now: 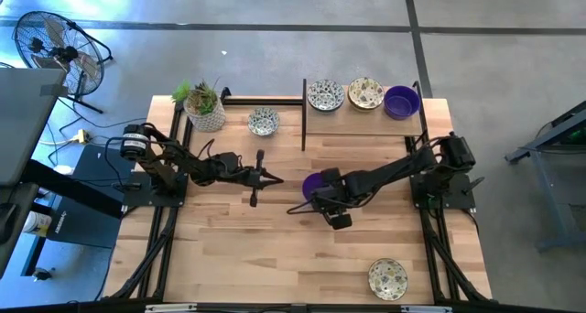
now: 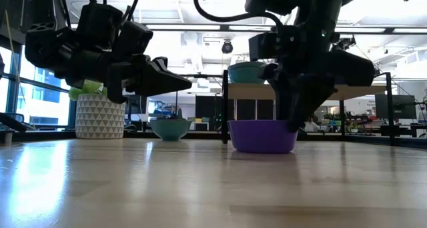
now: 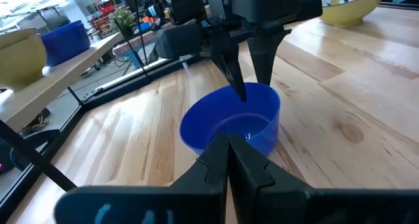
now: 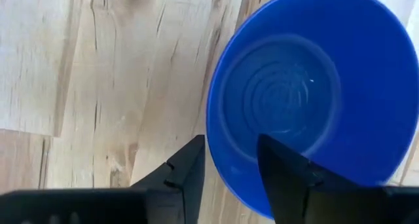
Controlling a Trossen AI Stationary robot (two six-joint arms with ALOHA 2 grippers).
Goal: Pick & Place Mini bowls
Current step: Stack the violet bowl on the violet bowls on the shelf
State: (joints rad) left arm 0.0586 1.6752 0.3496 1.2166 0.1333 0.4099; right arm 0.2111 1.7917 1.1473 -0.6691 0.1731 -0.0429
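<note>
High view gives us a light wood plank table [image 1: 275, 249] on a grey concrete floor [image 1: 275, 6], with a fan [image 1: 55, 48] standing off to the left. At table height we look into an open workroom with ceiling lights and windows. We can read no writing or labels anywhere.

A purple bowl [image 1: 318, 184] sits upright near the table's middle, mouth up; being round, it has no long axis. Our right gripper [image 1: 322, 196] has its fingers [image 4: 288, 168] straddling the rim, one inside and one outside, slightly apart; we cannot tell if they press the wall. Our left gripper [image 1: 273, 178] hovers beside it with fingers together, pointing at the bowl.

On the rear shelf [image 1: 362, 116] stand two patterned bowls [image 1: 325, 95] and another purple one [image 1: 401, 102]. One more patterned bowl [image 1: 264, 122] rests beside the plant pot [image 1: 205, 107], another [image 1: 388, 278] near the front edge.
</note>
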